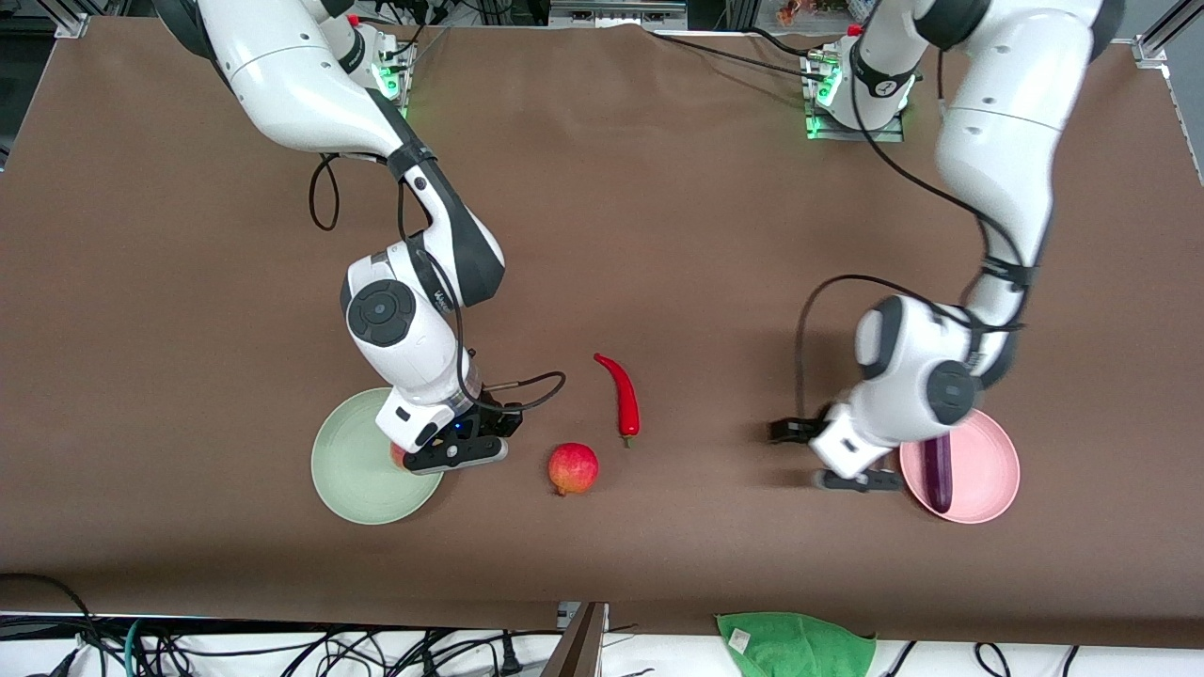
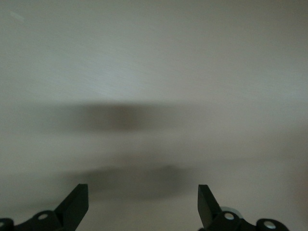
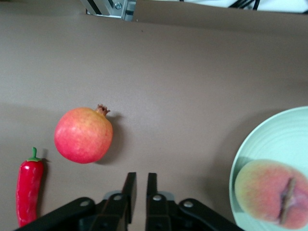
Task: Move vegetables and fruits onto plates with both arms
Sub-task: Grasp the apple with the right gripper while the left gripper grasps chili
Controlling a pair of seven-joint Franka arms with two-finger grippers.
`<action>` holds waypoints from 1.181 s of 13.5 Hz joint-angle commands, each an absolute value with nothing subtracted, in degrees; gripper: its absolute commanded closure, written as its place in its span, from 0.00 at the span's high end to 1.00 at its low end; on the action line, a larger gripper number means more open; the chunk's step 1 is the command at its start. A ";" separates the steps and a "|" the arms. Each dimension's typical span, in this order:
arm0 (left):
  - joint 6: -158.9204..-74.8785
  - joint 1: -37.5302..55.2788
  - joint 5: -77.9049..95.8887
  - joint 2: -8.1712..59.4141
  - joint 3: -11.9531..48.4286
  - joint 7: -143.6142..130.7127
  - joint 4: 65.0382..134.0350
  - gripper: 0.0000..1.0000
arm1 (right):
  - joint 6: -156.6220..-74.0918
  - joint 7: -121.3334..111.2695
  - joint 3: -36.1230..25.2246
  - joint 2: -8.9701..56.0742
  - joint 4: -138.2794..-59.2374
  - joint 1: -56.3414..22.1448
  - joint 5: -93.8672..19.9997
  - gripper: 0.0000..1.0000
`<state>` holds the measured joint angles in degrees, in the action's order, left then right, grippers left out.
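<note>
Item one, my right end effector [image 3: 138, 192]: fingers drawn nearly together with nothing between them, raised well above the worktop at the edge of the mint green plate [image 1: 353, 480] that faces the pomegranate [image 1: 573, 467]. Item two, the peach [image 3: 272, 192]: on the mint green plate, close to the rim at the pomegranate's side, mostly hidden under my right wrist in the front view. Item three, the pomegranate: on the brown worktop [image 1: 658, 235], beside the mint green plate toward the left arm's end, apart from the plate, crown tip visible in the right wrist view. Item four, the red chili pepper [image 1: 621, 395]: on the worktop, near the pomegranate and a little farther from the front camera than it, not touching it. Item five, my left end effector [image 2: 143, 204]: fingers spread wide and empty, low over bare worktop just beside the pink plate [image 1: 988, 484], at the side of that plate facing the pomegranate. Item six, the eggplant [image 1: 938, 475]: lying in the pink plate, partly covered by my left wrist in the front view. Item seven, the pink plate: well apart from the pomegranate, toward the left arm's end of the worktop. Item eight, a bright green cloth [image 1: 795, 644]: at the worktop's edge nearest the front camera.
</note>
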<state>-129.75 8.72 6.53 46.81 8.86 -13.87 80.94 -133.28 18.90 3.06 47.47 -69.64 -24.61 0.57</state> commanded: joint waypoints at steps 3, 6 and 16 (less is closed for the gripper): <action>-131.65 18.61 4.49 48.42 7.91 -29.68 78.05 1.00 | -152.45 27.14 3.78 54.38 -69.10 -27.94 0.79 1.00; -134.65 23.89 0.36 50.88 8.00 -38.12 76.56 1.00 | -158.28 29.61 3.78 61.67 -60.50 -29.53 0.79 1.00; -139.65 29.97 -4.64 56.42 7.91 -46.49 73.56 0.60 | -167.60 26.10 3.25 68.02 -58.80 -29.44 1.41 1.00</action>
